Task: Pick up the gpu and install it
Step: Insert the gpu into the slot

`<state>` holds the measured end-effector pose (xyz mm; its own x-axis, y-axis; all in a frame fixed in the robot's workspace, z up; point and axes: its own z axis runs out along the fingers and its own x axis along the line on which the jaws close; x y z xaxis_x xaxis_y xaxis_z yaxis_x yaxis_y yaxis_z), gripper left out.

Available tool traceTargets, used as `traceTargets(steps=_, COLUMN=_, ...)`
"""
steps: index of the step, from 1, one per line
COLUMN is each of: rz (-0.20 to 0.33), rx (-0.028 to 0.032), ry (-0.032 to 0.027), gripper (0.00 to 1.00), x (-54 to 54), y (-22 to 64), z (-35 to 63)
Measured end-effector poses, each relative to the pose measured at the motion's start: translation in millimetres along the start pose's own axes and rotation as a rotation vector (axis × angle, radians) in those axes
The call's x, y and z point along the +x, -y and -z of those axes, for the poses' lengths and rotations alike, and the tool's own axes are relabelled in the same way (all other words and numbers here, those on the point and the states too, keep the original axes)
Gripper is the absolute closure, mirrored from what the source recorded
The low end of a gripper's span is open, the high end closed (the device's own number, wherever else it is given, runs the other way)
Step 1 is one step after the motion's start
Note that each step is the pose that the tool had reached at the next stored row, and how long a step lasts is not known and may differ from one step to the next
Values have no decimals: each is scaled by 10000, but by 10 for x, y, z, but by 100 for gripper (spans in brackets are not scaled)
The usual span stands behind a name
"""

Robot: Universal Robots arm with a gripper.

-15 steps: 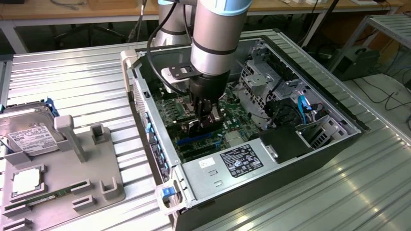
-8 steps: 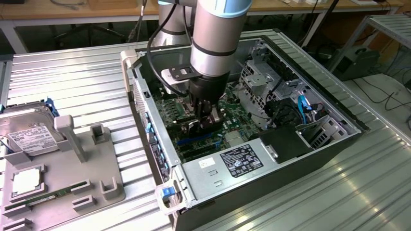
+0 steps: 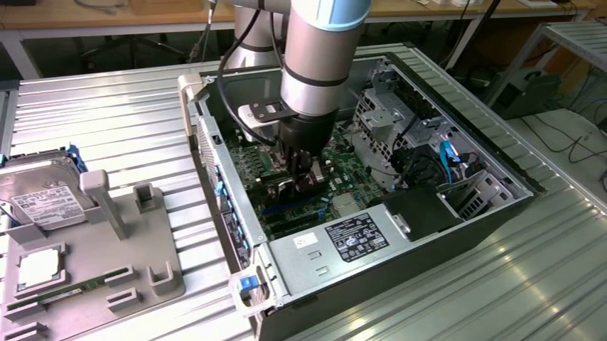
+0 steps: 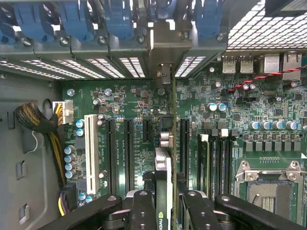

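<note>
My gripper [image 4: 165, 207] is shut on the gpu [image 4: 163, 163], which the wrist view shows edge-on between the two black fingers [image 4: 141, 203]. The card stands upright over the green motherboard [image 4: 134, 110], in line with the black expansion slots [image 4: 128, 148]. Its silver end bracket [image 4: 163, 48] reaches the case's rear slot openings. Whether its lower edge sits in a slot is hidden. In the exterior view the gripper [image 3: 301, 181] is deep inside the open computer case [image 3: 455, 234], low over the motherboard [image 3: 351, 167], with the dark card [image 3: 281, 190] under it.
A power supply [image 3: 351, 238] fills the case's near end; drive cages and cables [image 3: 427, 156] line the exterior view's right. The CPU socket [image 4: 266, 191] and a white slot [image 4: 89, 153] flank the card. On the grey fixture [image 3: 114, 270] lie a hard drive [image 3: 43, 192] and a memory stick [image 3: 67, 291].
</note>
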<state>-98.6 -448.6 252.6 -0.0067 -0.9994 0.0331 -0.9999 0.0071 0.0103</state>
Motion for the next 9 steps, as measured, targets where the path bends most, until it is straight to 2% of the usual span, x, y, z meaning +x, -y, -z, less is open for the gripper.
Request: traceTargets(steps=9, rz=0, rx=0, ry=0, gripper=73, x=-1, y=0, z=-29)
